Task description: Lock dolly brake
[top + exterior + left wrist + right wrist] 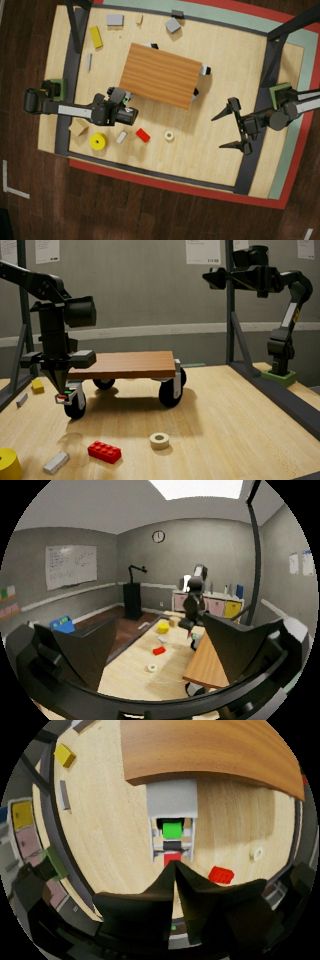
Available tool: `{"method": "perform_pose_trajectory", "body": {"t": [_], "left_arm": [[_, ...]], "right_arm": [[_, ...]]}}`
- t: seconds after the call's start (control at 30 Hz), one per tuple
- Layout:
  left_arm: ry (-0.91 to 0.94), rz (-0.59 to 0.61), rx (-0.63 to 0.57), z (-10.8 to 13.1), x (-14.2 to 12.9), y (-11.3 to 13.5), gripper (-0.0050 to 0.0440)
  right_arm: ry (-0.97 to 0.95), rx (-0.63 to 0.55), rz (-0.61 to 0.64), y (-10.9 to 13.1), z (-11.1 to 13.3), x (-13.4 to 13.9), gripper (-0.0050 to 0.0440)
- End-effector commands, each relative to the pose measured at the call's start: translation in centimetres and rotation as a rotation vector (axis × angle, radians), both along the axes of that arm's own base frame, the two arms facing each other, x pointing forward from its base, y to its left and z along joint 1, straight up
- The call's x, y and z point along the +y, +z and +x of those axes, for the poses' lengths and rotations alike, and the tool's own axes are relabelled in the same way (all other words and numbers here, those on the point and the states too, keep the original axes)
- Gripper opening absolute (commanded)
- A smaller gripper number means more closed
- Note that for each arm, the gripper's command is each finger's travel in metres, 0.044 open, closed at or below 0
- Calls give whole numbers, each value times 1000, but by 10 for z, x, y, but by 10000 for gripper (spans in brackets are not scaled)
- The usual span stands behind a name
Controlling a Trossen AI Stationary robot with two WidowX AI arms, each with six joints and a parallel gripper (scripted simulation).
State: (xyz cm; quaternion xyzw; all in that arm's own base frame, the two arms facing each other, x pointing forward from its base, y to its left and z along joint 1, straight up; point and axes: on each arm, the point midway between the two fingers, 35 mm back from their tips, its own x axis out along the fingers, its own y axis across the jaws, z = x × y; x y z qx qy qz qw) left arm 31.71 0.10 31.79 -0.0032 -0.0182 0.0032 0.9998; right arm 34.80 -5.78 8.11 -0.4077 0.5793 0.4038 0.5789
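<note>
The dolly (123, 365) has a wooden deck (160, 74) and stands on its black wheels on the table. Its near-left caster (75, 404) carries the brake pedal, with a green end (67, 392) and a red end (62, 396); the red end sits slightly lower. My right gripper (60, 391) is shut and empty, pointing straight down, its tips at the pedal. In the right wrist view the tips (175, 870) sit right at the red end (172, 858), below the green end (172, 830). I cannot tell if they touch. My left gripper (216, 133) (208, 278) is open and empty, held high and far from the dolly.
A red brick (104, 451), a cream ring (159, 440), a grey block (55, 462) and a yellow cylinder (7, 463) lie in front of the dolly. A tan box (78, 127) lies under my right arm. Yellow and grey blocks (114, 19) lie behind. Dark frame posts (230, 304) stand at the sides.
</note>
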Motion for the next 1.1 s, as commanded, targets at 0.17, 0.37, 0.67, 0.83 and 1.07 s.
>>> {"method": "perform_pose_trajectory", "body": {"t": [0.17, 0.37, 0.67, 0.83, 1.07], "left_arm": [[-6, 7, -14, -1, -1, 5, 440], [-6, 7, -14, -1, -1, 5, 440], [-6, 7, -14, -1, -1, 5, 440], [-6, 7, -14, -1, -1, 5, 440], [-6, 7, -14, -1, -1, 5, 440]], "right_arm": [[1, -2, 4, -6, 0, 0, -50], [1, -2, 4, -8, 0, 0, -50], [1, 0, 4, -11, 0, 0, -50], [1, 0, 4, -12, 0, 0, -50], [1, 0, 4, -13, 0, 0, -50]]}}
